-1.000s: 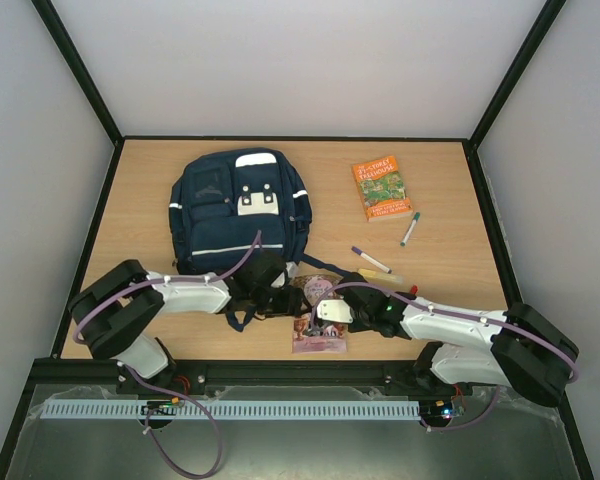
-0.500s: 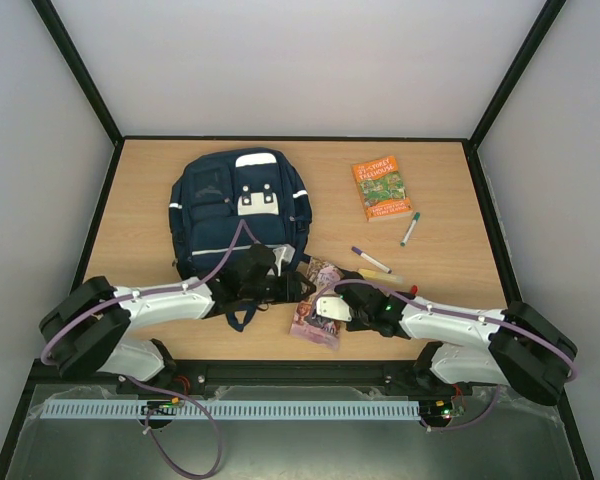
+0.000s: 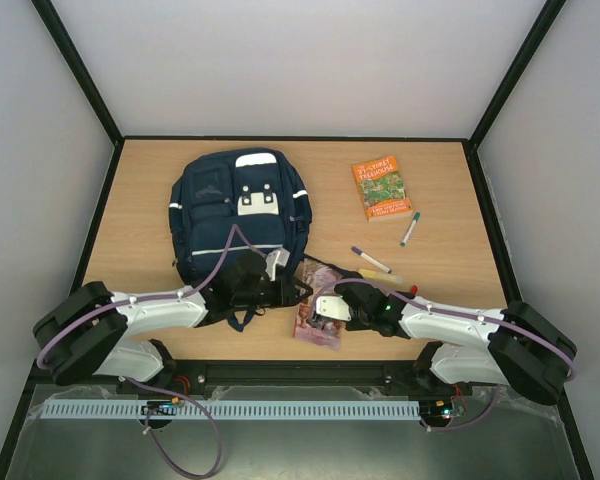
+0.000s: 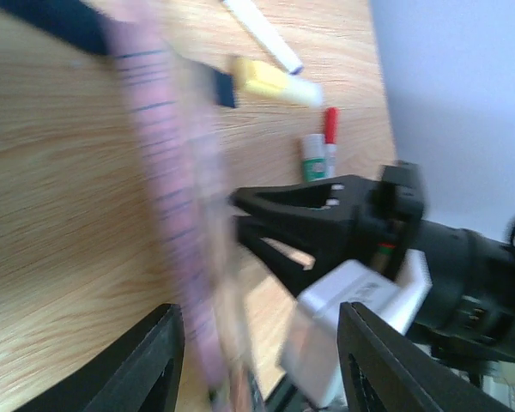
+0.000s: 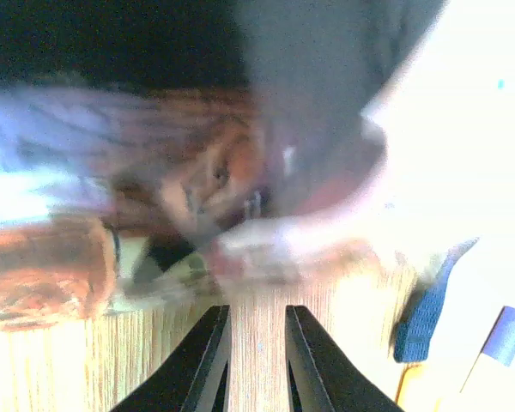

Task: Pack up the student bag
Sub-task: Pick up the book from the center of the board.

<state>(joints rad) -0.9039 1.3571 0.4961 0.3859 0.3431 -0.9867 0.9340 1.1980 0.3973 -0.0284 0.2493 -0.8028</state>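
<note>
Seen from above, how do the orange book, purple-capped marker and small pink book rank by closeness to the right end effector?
1. small pink book: right at the right end effector, by the near edge.
2. purple-capped marker: a bit farther out, rightward.
3. orange book: farthest, far back on the right.
</note>
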